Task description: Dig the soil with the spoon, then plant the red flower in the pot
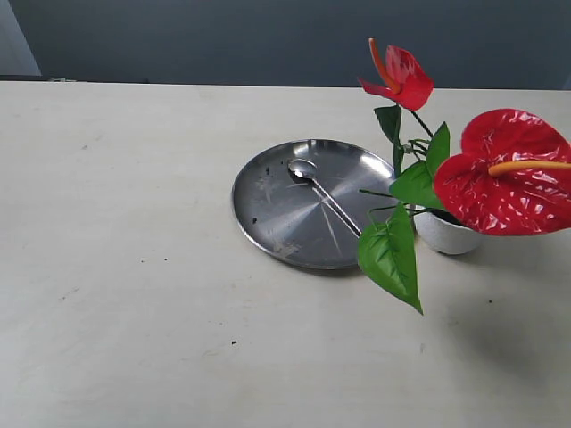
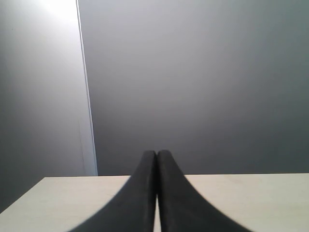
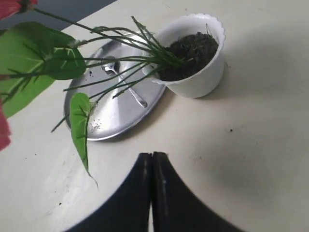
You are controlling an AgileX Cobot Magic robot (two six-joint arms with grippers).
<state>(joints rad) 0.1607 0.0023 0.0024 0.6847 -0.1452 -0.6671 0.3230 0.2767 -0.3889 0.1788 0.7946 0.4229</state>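
Observation:
The red flower (image 1: 504,174) stands in the white scalloped pot (image 1: 443,234), its stems (image 3: 130,53) rooted in the dark soil (image 3: 193,48) of the pot (image 3: 203,72). The silver spoon (image 1: 323,192) lies on the round steel plate (image 1: 268,214), bowl toward the far side; the spoon (image 3: 123,79) shows partly behind stems. My right gripper (image 3: 152,155) is shut and empty, hovering over bare table apart from the pot. My left gripper (image 2: 156,153) is shut and empty, facing the grey wall. Neither gripper shows in the exterior view.
The light wooden table (image 1: 134,294) stretches to the left and front of the plate. A green leaf (image 1: 393,254) hangs out over the plate's right rim. A grey wall (image 1: 268,40) runs behind the table's far edge.

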